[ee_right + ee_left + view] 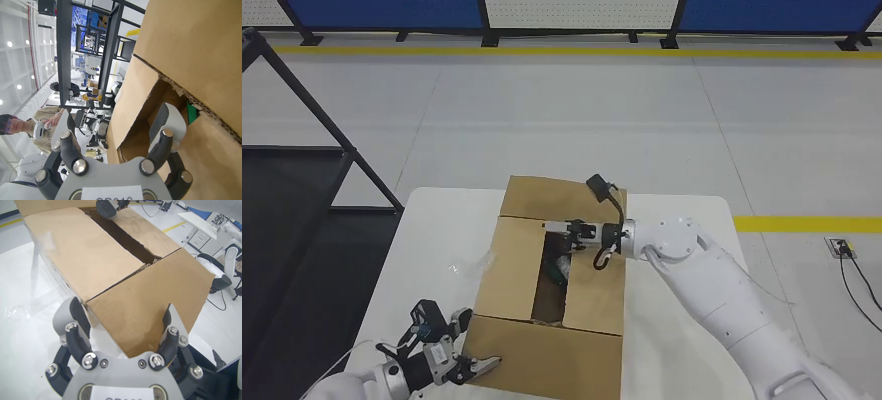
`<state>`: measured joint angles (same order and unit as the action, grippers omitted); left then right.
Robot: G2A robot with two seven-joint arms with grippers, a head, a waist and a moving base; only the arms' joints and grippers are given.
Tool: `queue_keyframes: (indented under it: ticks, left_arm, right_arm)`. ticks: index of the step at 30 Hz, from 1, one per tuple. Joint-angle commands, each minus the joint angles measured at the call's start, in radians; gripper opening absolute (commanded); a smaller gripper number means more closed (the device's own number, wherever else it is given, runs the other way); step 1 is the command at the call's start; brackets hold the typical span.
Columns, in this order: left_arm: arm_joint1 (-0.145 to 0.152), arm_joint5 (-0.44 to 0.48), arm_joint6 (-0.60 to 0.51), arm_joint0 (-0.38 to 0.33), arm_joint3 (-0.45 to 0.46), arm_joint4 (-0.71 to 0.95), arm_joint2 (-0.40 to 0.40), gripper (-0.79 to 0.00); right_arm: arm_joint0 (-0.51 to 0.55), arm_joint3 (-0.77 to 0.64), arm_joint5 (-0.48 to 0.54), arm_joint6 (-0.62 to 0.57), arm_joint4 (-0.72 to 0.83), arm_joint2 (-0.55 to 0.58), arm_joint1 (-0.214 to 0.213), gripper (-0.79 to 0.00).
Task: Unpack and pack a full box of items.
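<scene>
Nearest me, my left gripper [122, 308] sits spread astride the near flap of the box [510, 275], which stands on the desk [432, 240]. Farther off, my right gripper [117, 113], also spread, has one finger inside the top gap.

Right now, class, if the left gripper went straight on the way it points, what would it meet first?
The near end flap of the brown cardboard box; the open left gripper straddles its edge, so contact probably comes almost at once.
</scene>
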<state>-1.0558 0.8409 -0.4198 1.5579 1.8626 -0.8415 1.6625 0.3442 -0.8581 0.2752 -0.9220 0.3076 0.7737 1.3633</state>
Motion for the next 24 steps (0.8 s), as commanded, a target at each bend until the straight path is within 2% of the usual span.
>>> queue_keyframes:
  ticks: [1, 6, 16, 24]
  left_arm:
    - [0.002, 0.002, -0.004, 0.002, 0.004, 0.003, -0.006, 0.000]
    - [0.006, 0.005, -0.012, 0.011, 0.025, -0.021, -0.022, 0.000]
    - [0.013, 0.026, -0.019, 0.036, 0.067, -0.042, -0.060, 0.000]
    - [0.021, -0.015, 0.040, 0.062, 0.034, -0.017, 0.012, 0.000]
  right_arm:
    - [0.002, -0.006, -0.017, -0.005, -0.017, -0.002, 0.000, 0.000]
    - [0.011, -0.012, -0.064, -0.001, -0.040, -0.006, 0.004, 0.000]
    - [0.028, -0.023, -0.090, -0.031, -0.049, -0.011, 0.014, 0.000]
    - [0.022, -0.018, -0.071, -0.071, -0.027, -0.019, 0.032, 0.000]
